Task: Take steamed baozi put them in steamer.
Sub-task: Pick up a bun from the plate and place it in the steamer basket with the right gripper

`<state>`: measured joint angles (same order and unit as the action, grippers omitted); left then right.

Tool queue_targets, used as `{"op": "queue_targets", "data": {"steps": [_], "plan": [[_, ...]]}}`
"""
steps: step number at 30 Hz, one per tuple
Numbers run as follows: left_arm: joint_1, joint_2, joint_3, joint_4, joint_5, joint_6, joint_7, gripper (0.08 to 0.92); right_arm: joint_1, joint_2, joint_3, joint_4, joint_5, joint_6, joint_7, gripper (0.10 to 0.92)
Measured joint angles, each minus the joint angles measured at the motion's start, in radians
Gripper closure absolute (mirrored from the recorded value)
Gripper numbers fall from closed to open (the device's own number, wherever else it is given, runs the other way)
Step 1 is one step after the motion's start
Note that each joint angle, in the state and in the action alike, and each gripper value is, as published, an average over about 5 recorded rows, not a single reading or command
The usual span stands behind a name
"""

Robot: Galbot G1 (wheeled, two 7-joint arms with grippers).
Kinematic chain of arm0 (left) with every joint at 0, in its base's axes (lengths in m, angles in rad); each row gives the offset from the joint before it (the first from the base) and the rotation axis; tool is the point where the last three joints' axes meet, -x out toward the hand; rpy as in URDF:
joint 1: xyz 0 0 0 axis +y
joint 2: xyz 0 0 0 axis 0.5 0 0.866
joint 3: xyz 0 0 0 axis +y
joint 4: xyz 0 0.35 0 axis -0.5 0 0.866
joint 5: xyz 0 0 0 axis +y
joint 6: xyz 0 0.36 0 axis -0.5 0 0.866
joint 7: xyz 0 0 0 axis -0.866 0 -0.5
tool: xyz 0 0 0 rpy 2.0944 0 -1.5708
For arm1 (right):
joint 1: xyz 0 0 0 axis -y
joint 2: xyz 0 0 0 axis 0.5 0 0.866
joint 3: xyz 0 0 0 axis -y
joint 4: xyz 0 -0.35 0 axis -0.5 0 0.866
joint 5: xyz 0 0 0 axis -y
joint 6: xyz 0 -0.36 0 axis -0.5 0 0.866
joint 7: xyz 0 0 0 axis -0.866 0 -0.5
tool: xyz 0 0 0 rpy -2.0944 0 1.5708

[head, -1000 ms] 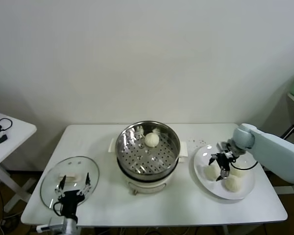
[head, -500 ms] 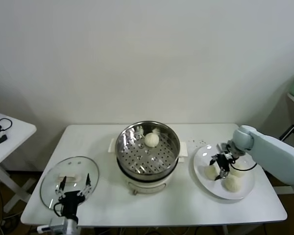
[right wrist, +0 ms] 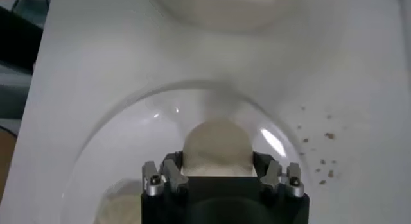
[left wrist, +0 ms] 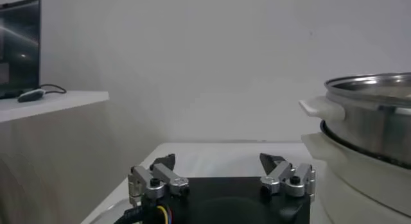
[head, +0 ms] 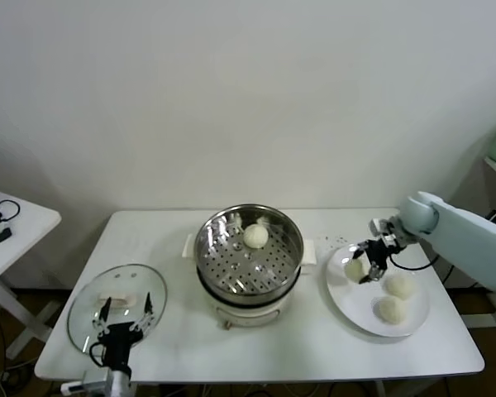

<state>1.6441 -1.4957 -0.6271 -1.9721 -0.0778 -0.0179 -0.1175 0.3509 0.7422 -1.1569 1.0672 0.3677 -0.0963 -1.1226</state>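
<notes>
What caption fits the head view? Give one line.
Right gripper lifts a baozi off the plate toward the steamer.
</notes>
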Motion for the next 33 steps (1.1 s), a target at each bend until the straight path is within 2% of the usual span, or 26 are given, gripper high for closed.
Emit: {"op": "queue_targets", "data": {"steps": [8,14,21,33], "plan": [[0.007,0.012,0.031,-0.01,0.019,0.002,-0.004,0.177,0.261,0.086,-0.19,0.014,0.248,-0.04,0.001,0.321],[0.008,0.019,0.063,-0.016,0.04,0.009,-0.017,0.177,0.358,0.178,-0.258,0.021,0.375,-0.074,0.017,0.321],[0.023,0.025,0.095,-0.026,0.055,0.017,-0.045,0.177,0.373,0.312,-0.272,0.019,0.449,-0.111,0.061,0.321],[0.038,0.031,0.096,-0.039,0.059,0.01,-0.068,0.177,0.309,0.502,-0.294,0.003,0.492,-0.136,0.128,0.321]]}}
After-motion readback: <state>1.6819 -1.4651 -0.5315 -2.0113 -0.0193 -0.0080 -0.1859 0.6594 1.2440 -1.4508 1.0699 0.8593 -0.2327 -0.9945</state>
